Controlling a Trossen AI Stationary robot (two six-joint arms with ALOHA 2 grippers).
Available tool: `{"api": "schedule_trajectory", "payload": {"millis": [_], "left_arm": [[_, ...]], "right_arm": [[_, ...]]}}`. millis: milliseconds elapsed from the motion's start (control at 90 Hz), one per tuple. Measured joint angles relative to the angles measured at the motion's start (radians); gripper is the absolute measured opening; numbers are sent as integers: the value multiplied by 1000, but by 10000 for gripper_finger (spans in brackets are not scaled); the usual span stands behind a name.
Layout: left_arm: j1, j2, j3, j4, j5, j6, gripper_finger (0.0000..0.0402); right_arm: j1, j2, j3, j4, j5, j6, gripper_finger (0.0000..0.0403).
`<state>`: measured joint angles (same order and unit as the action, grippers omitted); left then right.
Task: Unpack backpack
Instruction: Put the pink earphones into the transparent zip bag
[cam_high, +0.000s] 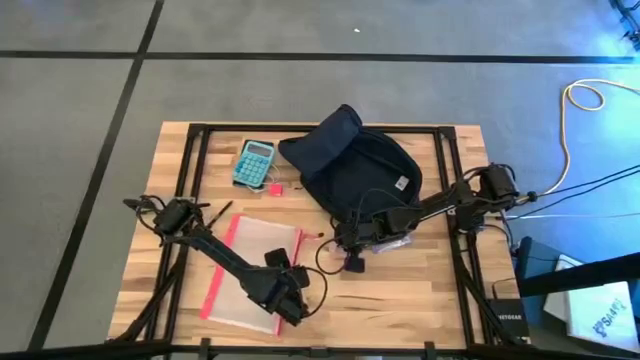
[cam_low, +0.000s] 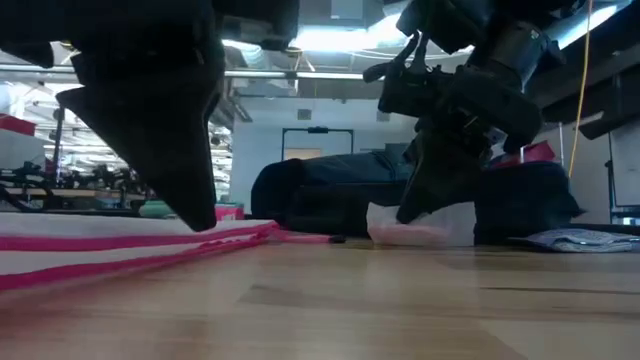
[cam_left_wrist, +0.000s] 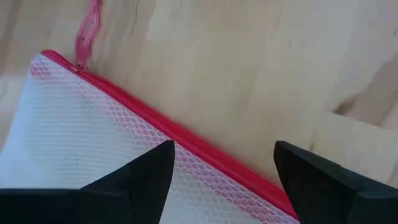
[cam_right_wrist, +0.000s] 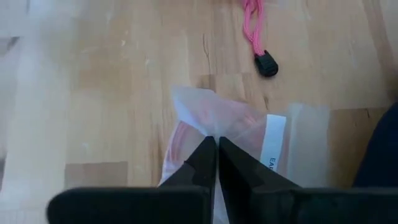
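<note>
Right gripper (cam_right_wrist: 216, 144), jaws pinched on a clear bag (cam_right_wrist: 233, 124) at 6 o'clock of the backpack (cam_high: 355, 165), mid-extraction; next: set it clear on the bench (cam_high: 420, 300); left gripper (cam_left_wrist: 224, 168), jaws apart, hovers over the pouch (cam_left_wrist: 93, 137).

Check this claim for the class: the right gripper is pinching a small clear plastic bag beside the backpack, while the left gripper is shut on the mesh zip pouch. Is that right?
Not quite. The left gripper is open, its fingers spread above the mesh zip pouch, as the left wrist view shows. The rest holds: the right gripper is shut on the small clear plastic bag beside the backpack.
</note>
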<state>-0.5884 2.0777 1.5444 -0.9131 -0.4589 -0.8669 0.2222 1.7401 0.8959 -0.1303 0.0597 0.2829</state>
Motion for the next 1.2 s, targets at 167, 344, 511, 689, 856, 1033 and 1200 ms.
{"api": "schedule_trajectory", "payload": {"millis": [167,344,511,689,856,1033,1200], "left_arm": [[0,0,0,-60,-19,-18,260],[-2,0,0,-125,-19,-43,260],[-15,0,0,-62,-19,-20,260],[-16,0,0,-50,-23,-12,260],[-15,0,0,-48,-50,3,260],[-15,0,0,-72,-46,-16,260],[-15,0,0,-75,-45,-47,260]], "right_arm": [[0,0,0,0,0,0,0],[0,0,0,-1,0,0,0],[0,0,0,-1,0,0,0],[0,0,0,0,0,0,0],[0,0,0,-1,0,0,0],[0,0,0,-2,1,0,0],[0,0,0,-6,9,1,0]]}}
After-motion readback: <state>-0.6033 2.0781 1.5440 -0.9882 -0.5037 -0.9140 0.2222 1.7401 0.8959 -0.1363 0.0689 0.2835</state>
